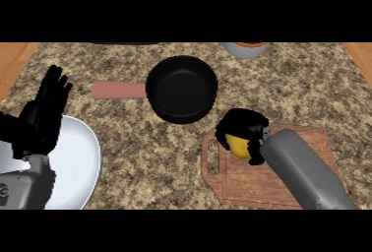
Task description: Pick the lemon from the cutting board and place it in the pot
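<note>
Right hand [243, 127] curled round lemon [237, 143], over cutting board [280, 182] top-left corner. Pot [181, 88] sits just up-left, pinkish handle. Left hand [44, 115] resting, fingers straight, above white plate [76, 162].

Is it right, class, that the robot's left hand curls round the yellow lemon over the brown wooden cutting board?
Not quite: the head view shows the right hand, not the left, curled round the yellow lemon over the brown wooden cutting board. The left hand rests open.
</note>
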Action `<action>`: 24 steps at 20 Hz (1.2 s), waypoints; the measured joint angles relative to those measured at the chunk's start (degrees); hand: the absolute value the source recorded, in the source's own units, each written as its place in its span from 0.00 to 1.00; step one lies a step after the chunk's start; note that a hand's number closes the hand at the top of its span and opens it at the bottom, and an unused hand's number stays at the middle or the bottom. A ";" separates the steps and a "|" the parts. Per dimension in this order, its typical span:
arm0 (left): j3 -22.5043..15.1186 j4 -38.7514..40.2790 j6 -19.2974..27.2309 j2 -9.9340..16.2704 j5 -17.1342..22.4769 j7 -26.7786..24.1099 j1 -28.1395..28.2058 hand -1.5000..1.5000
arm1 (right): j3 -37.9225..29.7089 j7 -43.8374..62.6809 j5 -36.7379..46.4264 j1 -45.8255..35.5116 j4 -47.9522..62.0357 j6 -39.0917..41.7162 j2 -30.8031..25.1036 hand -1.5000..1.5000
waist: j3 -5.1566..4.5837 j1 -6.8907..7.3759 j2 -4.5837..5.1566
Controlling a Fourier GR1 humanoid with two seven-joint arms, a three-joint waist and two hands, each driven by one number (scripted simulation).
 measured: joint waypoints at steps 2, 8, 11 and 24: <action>-0.21 -0.06 -0.11 -0.08 0.01 0.06 -0.16 0.50 | -0.83 7.20 -0.14 -0.42 -0.04 0.38 4.81 1.00 | -0.09 0.38 -0.29; -1.44 0.30 -0.98 -0.41 -0.05 0.16 -0.76 0.50 | -2.33 26.84 -3.30 -2.56 -1.71 -2.90 12.05 1.00 | 0.31 3.08 -0.17; -2.36 0.54 -1.48 -0.86 -0.04 0.26 -1.29 0.50 | -2.18 36.06 -5.79 -4.31 -3.60 -6.22 13.31 1.00 | 0.46 4.60 -0.09; -3.81 2.40 -1.95 -1.71 -0.47 0.70 -3.83 0.50 | 0.61 75.83 -4.81 -20.74 -15.12 -34.28 14.46 1.00 | 0.42 6.66 -0.55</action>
